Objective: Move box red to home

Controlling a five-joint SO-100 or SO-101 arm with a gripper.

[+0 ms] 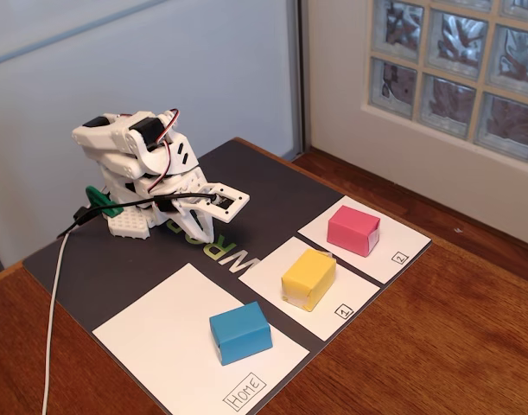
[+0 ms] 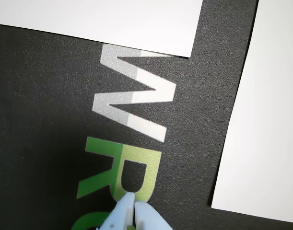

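Wood makes up the brown surface (image 1: pixel 471 346) at the very front of the fixed view, and a dark mat (image 1: pixel 117 259) lies on top of it. Closest on the mat is the big white paper square, home (image 1: pixel 160 333), with the word "HOME" written at its near corner. A blue block (image 1: pixel 240 332) sits on home, close to its right edge. Most of home's left part is bare.

A bit farther back is a smaller white sheet marked "1" (image 1: pixel 268 272) with a yellow block (image 1: pixel 308 278) on it. Behind that is a sheet marked "2" (image 1: pixel 393 246), and the box red (image 1: pixel 353 229) sits on it, well apart from home. This sheet reaches right to the mat's far right edge.

Farthest back, the white arm (image 1: pixel 138 164) is folded low over the mat. Its fingers (image 1: pixel 222 201) point down at the mat and hold nothing. In the wrist view the fingers (image 2: pixel 133 207) are cut off at the bottom edge, and their tips are pressed together over big letters (image 2: pixel 132 96) printed on the mat. Those letters are partly hidden in the fixed view. A white cable (image 1: pixel 54 311) runs off the front edge of the picture.
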